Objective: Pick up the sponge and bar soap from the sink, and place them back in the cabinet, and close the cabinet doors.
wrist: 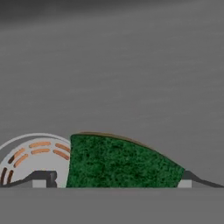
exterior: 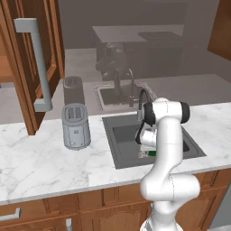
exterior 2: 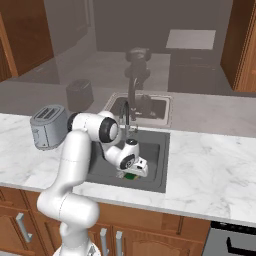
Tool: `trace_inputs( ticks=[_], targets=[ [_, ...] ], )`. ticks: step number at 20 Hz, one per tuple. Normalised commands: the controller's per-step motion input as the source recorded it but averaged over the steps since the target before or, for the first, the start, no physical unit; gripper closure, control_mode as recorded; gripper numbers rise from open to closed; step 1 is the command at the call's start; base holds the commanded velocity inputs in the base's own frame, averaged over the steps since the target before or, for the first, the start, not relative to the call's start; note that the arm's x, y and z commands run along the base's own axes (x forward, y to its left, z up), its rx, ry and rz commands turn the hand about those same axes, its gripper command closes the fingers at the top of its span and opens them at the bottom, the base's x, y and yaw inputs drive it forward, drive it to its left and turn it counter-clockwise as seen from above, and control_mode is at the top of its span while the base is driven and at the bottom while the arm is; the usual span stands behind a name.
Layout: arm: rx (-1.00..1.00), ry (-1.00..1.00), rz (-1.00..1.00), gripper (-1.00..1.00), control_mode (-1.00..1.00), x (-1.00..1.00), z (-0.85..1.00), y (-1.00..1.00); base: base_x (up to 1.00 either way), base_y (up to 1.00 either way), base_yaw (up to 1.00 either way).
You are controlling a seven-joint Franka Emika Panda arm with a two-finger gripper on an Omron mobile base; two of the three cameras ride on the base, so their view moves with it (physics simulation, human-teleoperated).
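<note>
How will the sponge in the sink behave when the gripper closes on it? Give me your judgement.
The sponge is a thin flat pad with a rough green scouring face, so it probably squashes and grips without slipping. It looks small and likely light. It lies flat on the sink floor between the open gripper fingertips, so rolling seems unlikely.

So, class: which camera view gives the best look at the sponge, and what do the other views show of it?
The hand view: the sponge lies close up, its green top wide between the open jaws, beside the drain. The left base view shows a green sliver beside the arm; the right base view shows a small green patch under the hand.
</note>
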Motion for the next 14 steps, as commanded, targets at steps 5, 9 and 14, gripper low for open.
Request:
trace_inputs(
  ticks=[5, 9, 14],
  targets=[
    [0.0, 0.03, 0.0, -1.0, -1.0, 0.03, -0.13, 0.0, 0.0, 0.0, 0.0],
    [0.0, 0.03, 0.0, -1.0, -1.0, 0.0, -0.17, 0.0, 0.0, 0.0, 0.0],
    [0.0, 0.02, 0.0, 1.0, -1.0, 0.0, -0.21, 0.0, 0.0, 0.0, 0.0]
  ],
)
